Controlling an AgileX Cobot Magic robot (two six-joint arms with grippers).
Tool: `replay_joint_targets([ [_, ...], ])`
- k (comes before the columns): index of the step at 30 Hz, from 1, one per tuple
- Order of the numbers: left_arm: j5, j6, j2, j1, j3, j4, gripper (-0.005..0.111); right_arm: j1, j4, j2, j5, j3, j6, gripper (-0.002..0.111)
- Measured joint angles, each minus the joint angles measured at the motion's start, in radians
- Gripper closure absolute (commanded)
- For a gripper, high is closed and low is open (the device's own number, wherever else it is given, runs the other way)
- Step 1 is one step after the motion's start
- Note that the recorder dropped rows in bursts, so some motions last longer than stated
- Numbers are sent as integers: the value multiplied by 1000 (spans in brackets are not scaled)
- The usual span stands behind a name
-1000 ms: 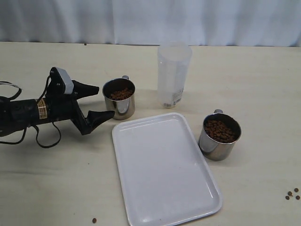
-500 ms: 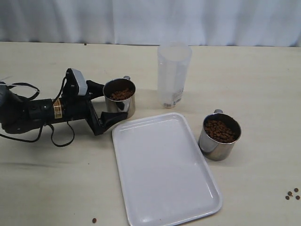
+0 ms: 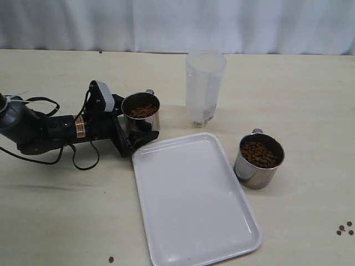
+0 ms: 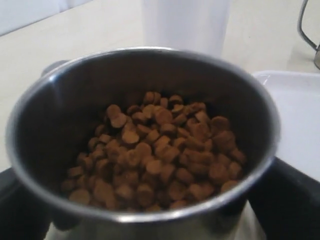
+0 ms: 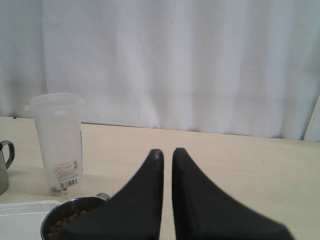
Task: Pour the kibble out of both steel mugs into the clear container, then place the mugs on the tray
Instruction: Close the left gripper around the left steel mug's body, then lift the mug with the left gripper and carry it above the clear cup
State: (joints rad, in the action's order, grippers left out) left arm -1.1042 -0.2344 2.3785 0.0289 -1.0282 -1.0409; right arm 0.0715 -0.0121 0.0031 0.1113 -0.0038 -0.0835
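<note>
One steel mug (image 3: 140, 117) holding kibble (image 3: 142, 111) stands left of the clear container (image 3: 204, 88). My left gripper (image 3: 136, 124) is open, a finger on each side of this mug. The left wrist view looks straight into the mug (image 4: 60, 110) at its kibble (image 4: 160, 150), with a dark finger (image 4: 292, 200) at each lower corner. The second steel mug (image 3: 258, 160), also holding kibble, stands right of the white tray (image 3: 194, 210). My right gripper (image 5: 166, 152) is shut on nothing, above and to the near side of that mug (image 5: 70, 220); it does not show in the exterior view.
Loose pellets (image 3: 344, 228) lie at the table's front right, and one pellet (image 3: 111, 259) near the front left. The left arm's cables (image 3: 33, 105) trail over the table on the left. A white curtain closes the far side.
My left arm has slid to the right along the table, and its open fingers now straddle the left mug. Nothing else has moved.
</note>
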Motion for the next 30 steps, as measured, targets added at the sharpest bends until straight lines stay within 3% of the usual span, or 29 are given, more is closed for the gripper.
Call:
replay_joint_targets([
  [9, 14, 0, 14, 12, -29, 18, 41, 0, 0, 0, 0, 0, 0, 103],
  [16, 18, -5, 14, 15, -29, 22, 89, 0, 0, 0, 0, 0, 0, 103],
  [20, 18, -5, 14, 15, -29, 22, 107, 0, 0, 0, 0, 0, 0, 103],
  [24, 46, -50, -7, 15, -29, 0, 107, 0, 0, 0, 0, 0, 0, 103],
  [30, 160, -196, -171, 15, -27, -27, 107, 0, 0, 0, 0, 0, 0, 103],
])
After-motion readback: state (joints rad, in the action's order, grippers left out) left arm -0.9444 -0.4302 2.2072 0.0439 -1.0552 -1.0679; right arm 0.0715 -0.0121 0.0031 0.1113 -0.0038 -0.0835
